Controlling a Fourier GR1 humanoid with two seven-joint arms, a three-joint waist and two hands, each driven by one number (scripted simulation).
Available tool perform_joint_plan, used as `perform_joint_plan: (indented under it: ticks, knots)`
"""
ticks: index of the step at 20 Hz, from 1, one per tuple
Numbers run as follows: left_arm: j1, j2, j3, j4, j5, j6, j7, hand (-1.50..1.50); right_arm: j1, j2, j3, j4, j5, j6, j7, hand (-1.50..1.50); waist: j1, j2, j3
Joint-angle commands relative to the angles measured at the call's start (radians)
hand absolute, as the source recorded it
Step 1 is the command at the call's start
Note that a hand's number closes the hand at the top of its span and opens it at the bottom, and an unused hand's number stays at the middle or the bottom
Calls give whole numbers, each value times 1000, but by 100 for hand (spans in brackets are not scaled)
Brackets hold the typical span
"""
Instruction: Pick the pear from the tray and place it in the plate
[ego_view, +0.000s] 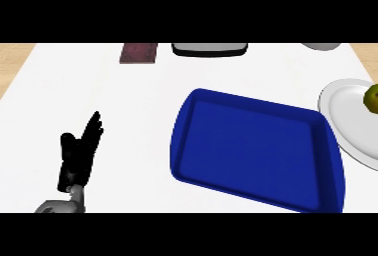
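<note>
The left hand shows at the near left of the white counter, its black fingers straight and pointing toward the far side, holding nothing; a bit of grey forearm enters below it at the lower edge. The right hand shows nowhere in the head view.

To the right of the left hand, well apart from it, lies the blue tray, turned a little so its far left corner points toward the middle of the counter. Nothing lies in it.

Just beyond the tray's right rim sits the white plate, cut off by the right edge of the view. The pear, yellow-green, rests on the plate at the far right, only partly in view.

Along the far edge of the counter are a dark reddish-brown block toward the left, a black-and-white object near the middle, and a grey rounded object toward the right, all cropped at the top
</note>
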Motion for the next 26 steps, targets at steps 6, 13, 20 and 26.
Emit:
perform_joint_plan:
  ticks: [6,13,20,26]
  knots:
    - [11,-30,-39,-81,-34,2,86,0,-195,20,-15,450,124,-39,-160,150,29,6,2]
    - [-7,-49,-39,-33,-46,0,24,0,-299,-19,18,739,181,86,-268,150,44,13,3]
    - [-35,-28,-3,1,-37,-15,6,0,-365,-59,71,941,253,243,-322,-150,48,16,4]
    - [-8,-43,-4,29,-42,-16,-47,0,-380,-76,11,990,195,302,-582,-150,34,12,4]
